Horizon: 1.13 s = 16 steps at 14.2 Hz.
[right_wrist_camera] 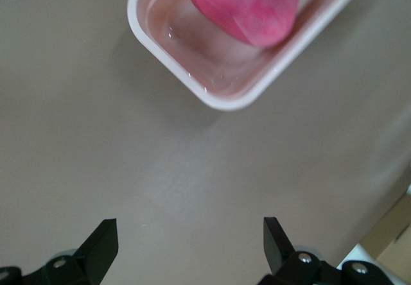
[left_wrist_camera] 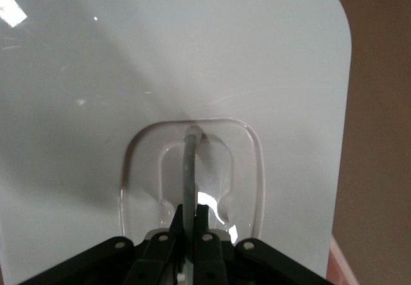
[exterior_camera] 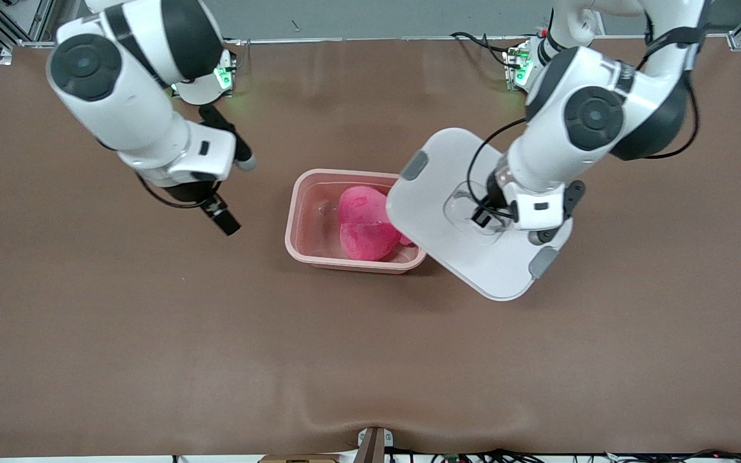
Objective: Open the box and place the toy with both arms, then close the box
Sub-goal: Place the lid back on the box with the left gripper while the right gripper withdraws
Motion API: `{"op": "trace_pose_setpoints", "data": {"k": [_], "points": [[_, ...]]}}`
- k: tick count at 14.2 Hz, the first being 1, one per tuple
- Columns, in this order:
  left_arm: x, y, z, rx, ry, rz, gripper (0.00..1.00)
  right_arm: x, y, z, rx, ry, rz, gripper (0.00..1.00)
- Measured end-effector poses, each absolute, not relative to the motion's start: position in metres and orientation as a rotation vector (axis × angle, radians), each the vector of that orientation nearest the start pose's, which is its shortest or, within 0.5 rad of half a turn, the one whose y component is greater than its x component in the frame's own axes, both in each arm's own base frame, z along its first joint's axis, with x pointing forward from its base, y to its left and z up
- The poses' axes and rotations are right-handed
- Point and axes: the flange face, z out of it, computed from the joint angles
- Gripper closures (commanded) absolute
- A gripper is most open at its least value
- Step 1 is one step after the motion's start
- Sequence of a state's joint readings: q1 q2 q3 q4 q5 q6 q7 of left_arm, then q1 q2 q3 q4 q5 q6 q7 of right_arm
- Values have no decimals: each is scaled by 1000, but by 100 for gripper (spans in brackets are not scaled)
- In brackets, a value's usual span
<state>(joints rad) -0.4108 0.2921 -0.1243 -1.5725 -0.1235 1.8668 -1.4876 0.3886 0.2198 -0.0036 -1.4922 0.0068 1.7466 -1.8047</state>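
Left arm gripping, right arm moving with fingers apart.
Left gripper (exterior_camera: 487, 217) points down, fingers (left_wrist_camera: 199, 224) pinched tight on the lid handle (left_wrist_camera: 189, 163), forearm angled in from its base. Right gripper (right_wrist_camera: 191, 246) hangs over bare table toward the right arm's end, jaws spread wide, holding nothing; arm moves.
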Motion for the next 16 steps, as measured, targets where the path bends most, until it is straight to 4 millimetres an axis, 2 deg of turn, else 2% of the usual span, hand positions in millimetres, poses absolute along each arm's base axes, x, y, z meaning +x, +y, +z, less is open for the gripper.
{"op": "trace_pose_setpoints", "data": {"k": [3, 6, 9, 12, 16], "points": [[546, -381, 462, -2723, -1812, 183, 100, 600, 198, 548, 1613, 2679, 41, 0], [538, -415, 452, -2646, -2013, 168, 100, 601, 161, 554, 1863, 2535, -10, 0], [524, -444, 437, -2618, -2053, 93, 100, 602, 135, 561, 2132, 2306, -19, 0], [504, -477, 420, -2604, -2085, 31, 100, 597, 111, 577, 2389, 2028, -9, 0], [486, -503, 405, -2573, -2129, -79, 100, 591, 65, 594, 2594, 1753, 8, 0]]}}
